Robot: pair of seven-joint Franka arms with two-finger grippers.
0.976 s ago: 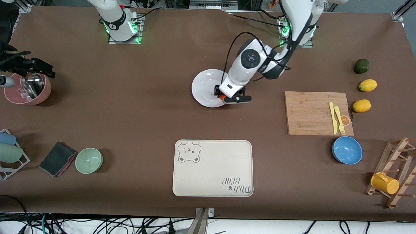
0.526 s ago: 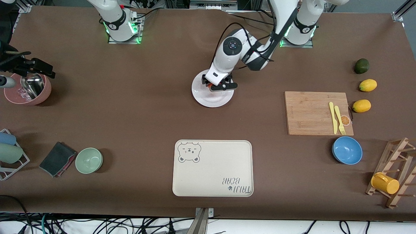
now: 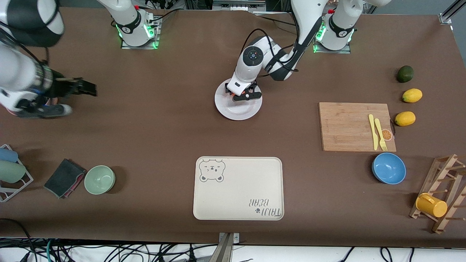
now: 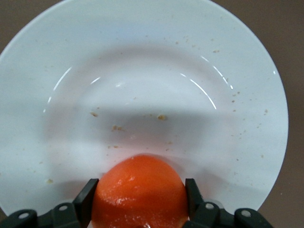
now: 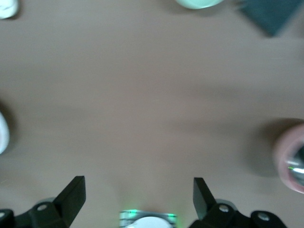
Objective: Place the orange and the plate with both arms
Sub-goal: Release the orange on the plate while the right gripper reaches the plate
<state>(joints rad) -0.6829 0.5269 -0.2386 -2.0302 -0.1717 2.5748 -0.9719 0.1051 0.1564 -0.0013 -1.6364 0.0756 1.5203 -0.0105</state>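
The white plate (image 3: 237, 110) lies on the brown table, midway between the two arm bases. My left gripper (image 3: 243, 95) is over the part of the plate nearest the bases, shut on the orange. In the left wrist view the reddish-orange fruit (image 4: 140, 192) sits between the two black fingers, and the left gripper (image 4: 141, 190) holds it low over the plate (image 4: 142, 71). My right gripper (image 3: 86, 88) is open and empty, over bare table at the right arm's end. The right wrist view shows the right gripper (image 5: 137, 187) with its fingers wide apart.
A pink bowl (image 5: 292, 156) stands under the right arm. A cream bear tray (image 3: 238, 188) lies near the front edge. A cutting board (image 3: 349, 126), a blue bowl (image 3: 389, 168), two lemons and a dark green fruit (image 3: 405, 74) are at the left arm's end. A green bowl (image 3: 99, 179) is at the right arm's end.
My left gripper has carried the orange from the plate's edge at the left arm's end to over the plate. My right arm has swung away from the pink bowl toward the table's middle.
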